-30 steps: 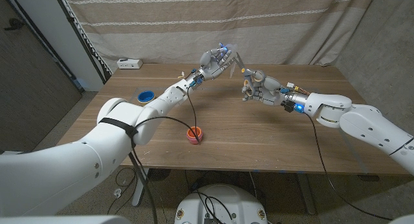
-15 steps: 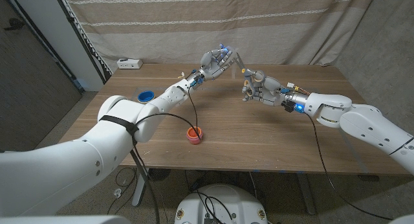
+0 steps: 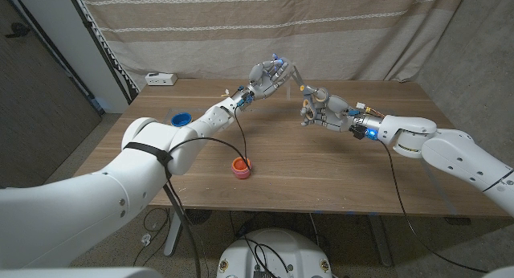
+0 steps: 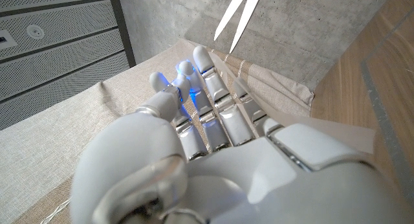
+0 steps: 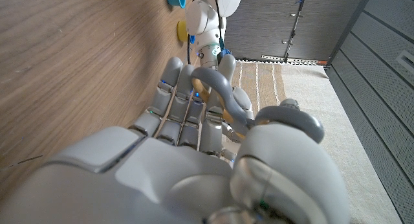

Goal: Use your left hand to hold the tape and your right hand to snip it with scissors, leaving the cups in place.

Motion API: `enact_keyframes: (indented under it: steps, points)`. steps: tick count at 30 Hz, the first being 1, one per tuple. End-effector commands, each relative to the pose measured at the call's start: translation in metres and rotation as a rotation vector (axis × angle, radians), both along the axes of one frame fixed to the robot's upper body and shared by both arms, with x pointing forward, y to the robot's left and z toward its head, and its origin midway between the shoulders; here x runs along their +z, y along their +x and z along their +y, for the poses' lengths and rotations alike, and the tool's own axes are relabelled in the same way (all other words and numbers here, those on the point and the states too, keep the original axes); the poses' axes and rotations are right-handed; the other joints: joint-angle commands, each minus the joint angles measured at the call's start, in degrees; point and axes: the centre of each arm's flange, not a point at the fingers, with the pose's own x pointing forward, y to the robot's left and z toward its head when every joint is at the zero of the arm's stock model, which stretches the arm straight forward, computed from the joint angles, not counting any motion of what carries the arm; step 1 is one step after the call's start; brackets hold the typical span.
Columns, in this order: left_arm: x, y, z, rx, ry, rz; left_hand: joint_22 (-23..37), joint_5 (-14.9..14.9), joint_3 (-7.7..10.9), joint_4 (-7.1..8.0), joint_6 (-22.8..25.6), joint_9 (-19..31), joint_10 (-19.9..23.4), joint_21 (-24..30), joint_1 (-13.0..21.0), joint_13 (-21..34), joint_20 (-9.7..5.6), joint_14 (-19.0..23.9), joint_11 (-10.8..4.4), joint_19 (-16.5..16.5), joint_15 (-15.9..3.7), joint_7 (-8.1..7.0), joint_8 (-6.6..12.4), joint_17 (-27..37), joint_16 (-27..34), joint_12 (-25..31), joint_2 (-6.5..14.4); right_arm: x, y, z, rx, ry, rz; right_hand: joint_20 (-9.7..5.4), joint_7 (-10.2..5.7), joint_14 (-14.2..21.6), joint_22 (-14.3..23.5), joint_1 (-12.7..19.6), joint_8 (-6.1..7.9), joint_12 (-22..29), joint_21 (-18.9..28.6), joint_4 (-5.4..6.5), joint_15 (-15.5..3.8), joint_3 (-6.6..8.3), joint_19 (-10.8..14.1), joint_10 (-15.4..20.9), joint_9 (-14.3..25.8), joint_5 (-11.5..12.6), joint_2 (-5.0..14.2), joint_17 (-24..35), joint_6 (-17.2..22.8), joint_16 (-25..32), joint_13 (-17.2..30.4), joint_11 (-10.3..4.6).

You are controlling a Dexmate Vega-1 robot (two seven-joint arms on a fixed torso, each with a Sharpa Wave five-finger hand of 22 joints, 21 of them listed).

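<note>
Right hand (image 3: 320, 107) grips scissors (image 3: 299, 72); left hand (image 3: 267, 75) raised, grasp unclear; cups (image 3: 241, 167) empty.

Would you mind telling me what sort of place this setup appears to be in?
Probably a lab or test room: a wooden table backed by a draped cloth, cables trailing on the floor beneath.

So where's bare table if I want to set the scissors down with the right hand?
Bare wood lies under and in front of the right hand, out to the table's near edge and right side. The stretch between the orange cup and the right arm is free too. It is crowded at the far middle, where the left hand and scissors meet.
</note>
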Motion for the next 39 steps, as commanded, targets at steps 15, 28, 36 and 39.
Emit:
enact_keyframes:
  steps: [15, 28, 36, 39]
  points:
    - [-0.004, -0.007, -0.007, -0.076, 0.017, 0.001, 0.2, 0.1, -0.42, -0.18, 1.0, 0.4, 3.5, 0.9, 1.2, 2.1, -6.75, 2.6, -1.75, 0.0, -2.95, 0.26, 1.23, 1.7, 0.9, 9.5, -0.1, 0.000, -0.001, -0.003, -0.015, 0.005, -0.006, 0.21, 0.43, -0.2, 0.0, -0.3, -0.45, 28.1, 0.2, 0.07, -2.59, 0.24, 0.0, 0.6, 0.2, 0.0, 0.40, -0.1, 0.1, 0.2, 0.2, -0.17]
    - [-0.010, -0.006, -0.009, -0.081, 0.041, 0.013, 0.3, 0.2, -0.77, -0.33, 1.4, 0.4, 4.3, 1.4, 1.3, 2.3, -6.65, 4.4, -1.77, 0.6, -2.91, 0.37, 1.48, 2.9, 1.6, 9.9, -0.4, 0.001, -0.001, -0.007, -0.027, 0.006, -0.011, 0.09, 0.60, -0.1, 0.0, -0.2, -0.59, 28.2, 0.2, 0.02, -2.74, 0.32, 0.0, 0.6, 0.2, -0.1, 0.47, -0.2, 0.3, 0.3, 0.3, -0.17]
    - [-0.013, -0.005, -0.010, -0.075, 0.038, 0.034, 0.2, 0.2, -0.69, -0.43, 1.5, 0.4, 4.4, 1.5, 1.5, 2.2, -6.53, 5.0, -1.78, 0.7, -2.90, 0.26, 1.59, 3.6, 1.7, 9.9, -0.7, 0.002, 0.001, -0.009, -0.033, 0.011, -0.007, 0.05, 0.55, -0.1, 0.0, -0.3, -0.54, 28.2, 0.3, 0.05, -2.67, 0.28, 0.1, 0.6, 0.3, -0.1, 0.41, -0.1, 0.5, 0.4, 0.3, -0.21]
    - [-0.015, -0.003, -0.008, -0.068, 0.037, 0.043, 0.2, 0.3, -0.65, -0.43, 1.6, 0.3, 4.5, 1.5, 1.5, 2.2, -6.52, 5.1, -1.77, 0.7, -2.90, 0.23, 1.58, 3.9, 1.6, 10.0, -0.7, 0.003, 0.001, -0.011, -0.035, 0.016, -0.012, 0.07, 0.50, -0.1, 0.0, -0.3, -0.55, 28.2, 0.3, 0.06, -2.60, 0.27, 0.1, 0.6, 0.4, -0.1, 0.41, -0.1, 0.4, 0.4, 0.3, -0.19]
